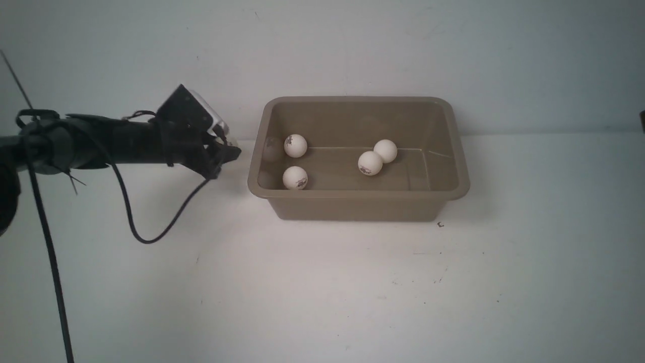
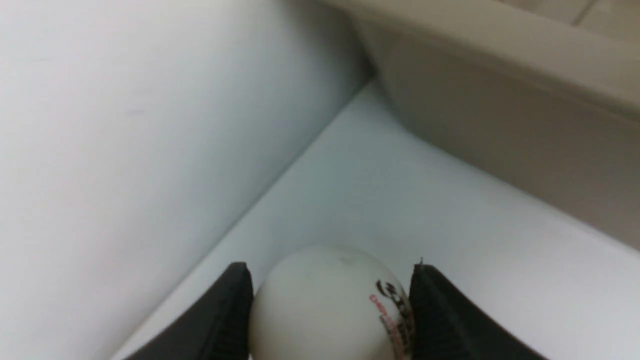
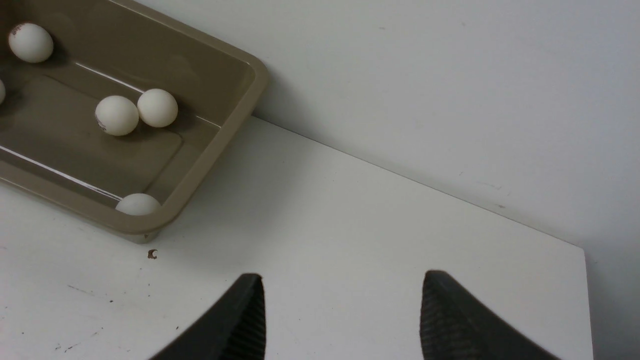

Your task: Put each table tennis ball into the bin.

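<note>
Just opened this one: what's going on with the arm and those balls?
The left pincer is closed on a table tennis ball just outside the left wall of the bin; that ball has not gone in yet. Five other balls already lie in the bin, one of them tucked into the near right corner, where the front camera cannot see it. The right pincer is open and empty over the table to the bin's right.
</note>
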Controlling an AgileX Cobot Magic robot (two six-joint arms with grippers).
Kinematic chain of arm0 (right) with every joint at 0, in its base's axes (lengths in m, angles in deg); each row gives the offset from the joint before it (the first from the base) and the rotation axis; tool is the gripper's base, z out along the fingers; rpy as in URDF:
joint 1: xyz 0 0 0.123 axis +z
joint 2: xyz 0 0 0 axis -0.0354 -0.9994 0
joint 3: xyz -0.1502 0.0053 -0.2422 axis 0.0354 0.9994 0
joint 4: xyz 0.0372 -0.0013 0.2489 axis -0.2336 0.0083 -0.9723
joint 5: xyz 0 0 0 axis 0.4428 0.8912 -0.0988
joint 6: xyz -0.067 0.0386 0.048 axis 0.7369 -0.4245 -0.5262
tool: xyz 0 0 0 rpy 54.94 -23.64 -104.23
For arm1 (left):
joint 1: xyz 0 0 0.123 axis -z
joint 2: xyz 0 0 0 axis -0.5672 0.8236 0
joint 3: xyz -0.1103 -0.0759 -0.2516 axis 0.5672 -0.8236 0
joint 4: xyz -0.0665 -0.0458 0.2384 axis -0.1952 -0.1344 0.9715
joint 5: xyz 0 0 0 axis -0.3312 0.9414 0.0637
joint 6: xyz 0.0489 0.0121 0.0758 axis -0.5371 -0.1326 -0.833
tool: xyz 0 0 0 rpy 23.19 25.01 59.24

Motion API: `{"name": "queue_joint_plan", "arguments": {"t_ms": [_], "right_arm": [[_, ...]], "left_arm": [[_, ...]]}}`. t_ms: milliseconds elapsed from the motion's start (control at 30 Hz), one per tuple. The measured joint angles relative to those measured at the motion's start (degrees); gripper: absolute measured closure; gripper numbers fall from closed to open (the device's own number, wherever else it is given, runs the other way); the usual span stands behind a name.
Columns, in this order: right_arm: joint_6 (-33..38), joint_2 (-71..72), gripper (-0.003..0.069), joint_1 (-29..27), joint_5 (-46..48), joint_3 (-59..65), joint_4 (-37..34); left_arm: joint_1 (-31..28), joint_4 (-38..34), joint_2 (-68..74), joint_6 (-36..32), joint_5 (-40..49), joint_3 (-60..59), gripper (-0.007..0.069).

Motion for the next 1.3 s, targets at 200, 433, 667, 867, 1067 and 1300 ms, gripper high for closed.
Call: {"name": "queue_joint_plan", "arguments": {"t_ms": [200, 433, 667, 867, 1067, 1300], "right_arm": [[0.0, 0.0, 0.0271, 0.0, 0.1, 0.0, 0.0], [0.0, 0.0, 0.0271, 0.0, 0.1, 0.0, 0.0], [0.0, 0.0, 0.0271, 0.0, 0.1, 0.0, 0.0], [0.0, 0.0, 0.0271, 0.0, 0.1, 0.0, 0.0], [0.0, 0.0, 0.0271, 0.0, 0.1, 0.0, 0.0], [0.0, 0.0, 0.0271, 0.0, 0.1, 0.0, -0.8]], "left_arm": [[-1.3, -0.8, -2.2, 1.4, 16.5, 0.2, 0.0272], [5.7, -3.1, -2.5, -2.0, 23.8, 1.0, 0.0272], [11.5, 6.3, -2.5, 4.4, 16.7, 1.2, 0.0207], [11.1, 7.8, -5.5, 17.6, 15.2, 1.2, 0.008], [6.1, 8.7, -15.3, 26.6, 15.2, 1.2, 0.0097], [-0.5, 19.7, -25.0, 37.3, 15.0, 1.2, 0.0104]]}}
